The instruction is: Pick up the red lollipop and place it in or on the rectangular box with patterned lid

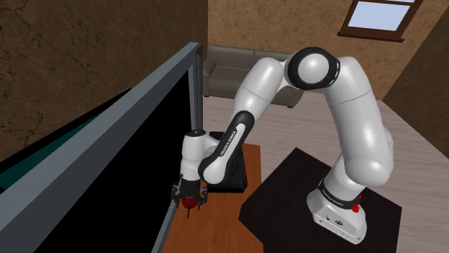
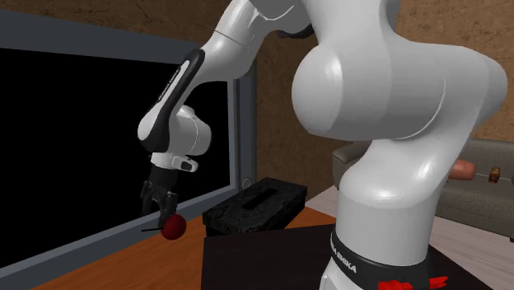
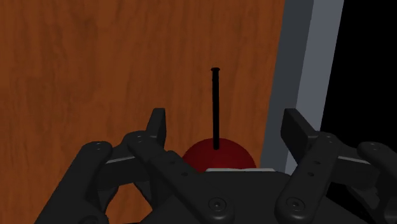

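Claw [image 3: 226, 122] wide over red lollipop [image 3: 219, 156] on wooden tabletop [image 3: 95, 63] beside grey frame [image 3: 305, 63]

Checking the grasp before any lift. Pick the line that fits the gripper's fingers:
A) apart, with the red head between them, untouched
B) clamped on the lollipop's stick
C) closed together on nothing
A: in the wrist view the gripper has its fingers standing apart on either side of the red lollipop, with a gap on each side of its head.
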Controlling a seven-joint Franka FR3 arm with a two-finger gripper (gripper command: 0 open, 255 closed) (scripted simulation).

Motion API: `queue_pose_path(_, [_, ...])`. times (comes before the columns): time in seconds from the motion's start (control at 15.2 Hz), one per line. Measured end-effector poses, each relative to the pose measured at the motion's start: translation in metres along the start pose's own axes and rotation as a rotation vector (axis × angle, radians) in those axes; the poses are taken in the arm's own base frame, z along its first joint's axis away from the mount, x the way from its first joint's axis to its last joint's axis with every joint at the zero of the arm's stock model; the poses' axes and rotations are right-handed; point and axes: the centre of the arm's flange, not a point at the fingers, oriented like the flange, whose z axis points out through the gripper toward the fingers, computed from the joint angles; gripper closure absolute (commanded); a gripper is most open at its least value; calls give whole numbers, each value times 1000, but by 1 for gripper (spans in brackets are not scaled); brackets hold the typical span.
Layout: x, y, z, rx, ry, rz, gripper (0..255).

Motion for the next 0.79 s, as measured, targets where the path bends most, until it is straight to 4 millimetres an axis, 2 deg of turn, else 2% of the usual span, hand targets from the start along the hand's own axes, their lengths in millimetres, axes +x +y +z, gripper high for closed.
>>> queue_pose_path(0.07, [17, -1, -1, -13, -44, -26, 0])
queue_pose_path(0.2, [29, -1, 3, -19, -81, -50, 0])
queue_pose_path(0.59, [28, -1, 32, -21, -95, -60, 0])
queue_pose_path(0.79, [28, -1, 35, -21, -95, -60, 0])
